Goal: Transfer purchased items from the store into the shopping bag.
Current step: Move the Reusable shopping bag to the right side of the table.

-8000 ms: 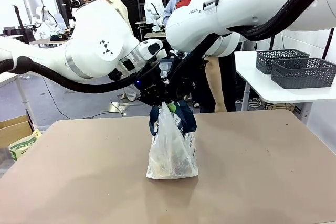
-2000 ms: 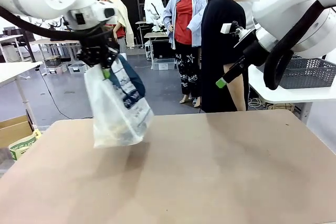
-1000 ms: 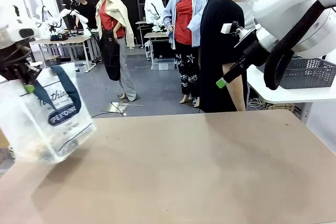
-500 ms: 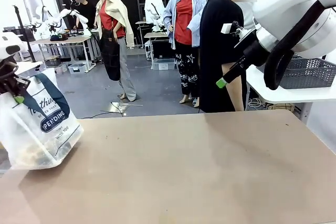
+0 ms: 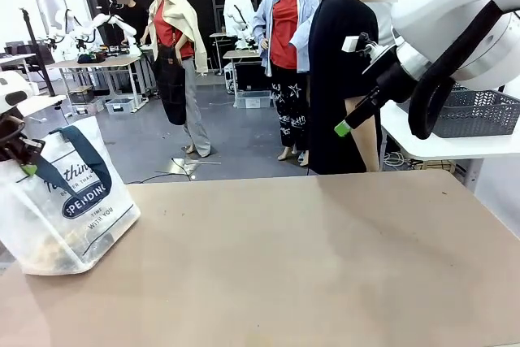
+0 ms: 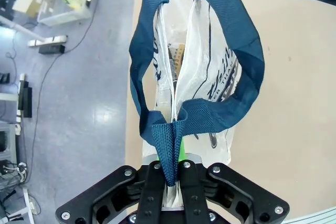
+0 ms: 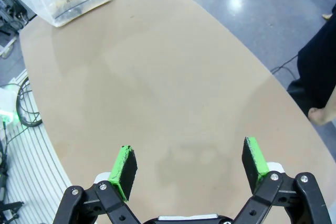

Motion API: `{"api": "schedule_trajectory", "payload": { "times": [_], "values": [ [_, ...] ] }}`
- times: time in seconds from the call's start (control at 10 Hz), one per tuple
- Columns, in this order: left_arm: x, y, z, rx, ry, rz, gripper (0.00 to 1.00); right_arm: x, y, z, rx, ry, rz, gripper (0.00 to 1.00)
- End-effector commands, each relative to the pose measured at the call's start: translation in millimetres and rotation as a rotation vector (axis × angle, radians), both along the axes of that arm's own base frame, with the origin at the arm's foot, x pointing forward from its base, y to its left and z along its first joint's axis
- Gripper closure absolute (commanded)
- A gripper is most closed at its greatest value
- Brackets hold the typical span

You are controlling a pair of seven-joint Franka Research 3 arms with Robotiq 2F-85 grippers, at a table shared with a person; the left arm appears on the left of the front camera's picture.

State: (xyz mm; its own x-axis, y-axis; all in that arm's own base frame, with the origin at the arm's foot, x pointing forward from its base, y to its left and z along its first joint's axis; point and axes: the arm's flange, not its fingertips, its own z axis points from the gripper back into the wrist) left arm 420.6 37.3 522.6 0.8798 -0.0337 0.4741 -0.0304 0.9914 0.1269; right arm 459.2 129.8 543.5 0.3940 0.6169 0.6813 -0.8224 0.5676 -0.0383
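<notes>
— Left gripper (image 6: 172,174)? 
— Clenched on the gathered navy blue strap handles (image 6: 170,148), pinched together between the green pads just above the shopping bag (image 5: 69,205).

— And the shopping bag itself? 
— Resting at the left edge of the table (image 5: 309,266), toward the near-left corner, base on the surface and partly overhanging the edge by the look of the left wrist view. Leaning a little, logo side facing the middle of the table. Something pale and boxy visible through the gap in the mouth (image 6: 176,53); contents otherwise hard to make out through the translucent plastic.

— Right gripper (image 7: 189,169)? 
— Released, jaws wide, empty, held high near the far-right side, well apart from the bag.

— How to finish this step well? 
— Probably a matter of setting the bag down for good. Better to lower until the straps slacken, so no weight hangs from the pads at release. Worth nudging the bag inward from the left edge first; so near the rim, likely to tip floorward once let go. Then open slowly and lift straight up, clear of the strap loops, to avoid snagging a finger and dragging the bag over.

— Risk? 
— Soft plastic, loose load: likely to slump sideways.
</notes>
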Motion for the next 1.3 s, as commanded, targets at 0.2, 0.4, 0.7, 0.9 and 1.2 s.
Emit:
{"api": "schedule_trajectory", "payload": {
  "times": [0.2,0.4,0.7,0.9,1.2],
  "values": [
    [1,2,4,0.016,-0.001,0.0,1.0,-2,-2,0,-0.016,0.01,0.007,0.0],
    [1,2,4,0.016,-0.001,0.0,1.0,-2,-2,0,-0.016,0.01,0.007,0.0],
    [0,-1,1,0.002,0.001,-0.001,1.0,-2,-2,0,-0.016,0.01,0.007,0.0],
    [0,-6,12,0.015,0.01,0.003,0.61,-2,-2,0,-0.016,0.01,0.007,0.0],
    [-2,-6,17,0.029,0.038,-0.009,0.02,-2,-2,0,-0.016,0.01,0.007,0.0]
  ]
}}
